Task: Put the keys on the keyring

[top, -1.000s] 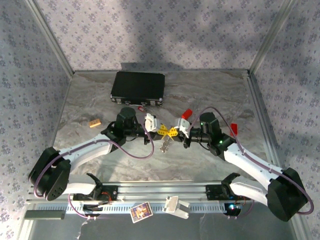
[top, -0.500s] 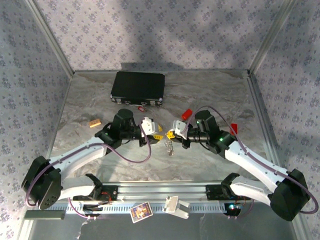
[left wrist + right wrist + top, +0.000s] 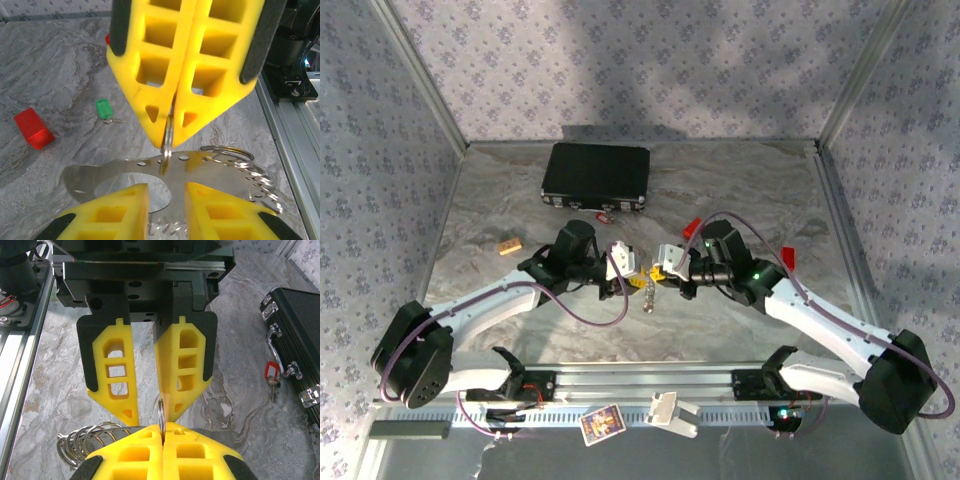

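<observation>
Left tool (image 3: 149, 412): fingers apart, nothing seen clamped. Keyring (image 3: 225, 167): up off the table (image 3: 55, 60), between the two tools. Right tool (image 3: 162, 440): clenched on its thin ring. Green key (image 3: 104, 108) loose on the table; red key (image 3: 270, 371) beside the black case (image 3: 300, 325). Step judged: presenting the ring, no key threaded. Next: left tool closes on the keyring, which calls for a fine pinch.

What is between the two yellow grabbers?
A thin metal ring of the keyring. In the right wrist view the right gripper pinches it, right in front of the left gripper's open fingers.
</observation>
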Robot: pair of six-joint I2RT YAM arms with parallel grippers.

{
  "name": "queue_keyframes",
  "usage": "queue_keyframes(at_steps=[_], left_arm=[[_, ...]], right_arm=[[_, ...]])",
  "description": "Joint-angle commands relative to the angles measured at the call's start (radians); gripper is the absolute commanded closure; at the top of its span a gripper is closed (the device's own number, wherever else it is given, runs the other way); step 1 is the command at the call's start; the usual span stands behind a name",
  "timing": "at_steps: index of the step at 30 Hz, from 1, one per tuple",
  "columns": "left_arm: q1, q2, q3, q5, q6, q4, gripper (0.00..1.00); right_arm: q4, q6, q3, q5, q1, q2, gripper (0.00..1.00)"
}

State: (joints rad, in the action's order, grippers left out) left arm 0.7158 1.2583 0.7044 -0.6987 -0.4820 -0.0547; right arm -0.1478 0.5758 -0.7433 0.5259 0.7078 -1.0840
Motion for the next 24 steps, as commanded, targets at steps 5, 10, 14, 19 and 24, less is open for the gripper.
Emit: queue_keyframes(at_steps=[5,10,14,19,24], left_arm=[[0.007,-0.039,-0.005,-0.03,0.008,-0.04,0.75],[0.007,-0.049,-0.019,-0.019,0.021,-0.06,0.79],[0.007,-0.054,-0.026,-0.019,0.032,-0.087,0.8],[0.007,-0.049,-0.026,-0.027,0.046,-0.11,0.82],[0.008,-0.049,-0.028,-0.031,0.046,-0.117,0.84]], right_arm=[[0.007,0.002,-0.034,-0.005,0.009,-0.004,1.0],[0.007,-0.003,-0.029,-0.004,0.01,-0.004,1.0],[0.01,-0.009,-0.031,-0.006,0.009,-0.011,1.0],[0.039,-0.026,-0.026,0.014,0.013,-0.014,1.0],[0.04,-0.03,-0.03,0.017,0.012,-0.028,1.0]])
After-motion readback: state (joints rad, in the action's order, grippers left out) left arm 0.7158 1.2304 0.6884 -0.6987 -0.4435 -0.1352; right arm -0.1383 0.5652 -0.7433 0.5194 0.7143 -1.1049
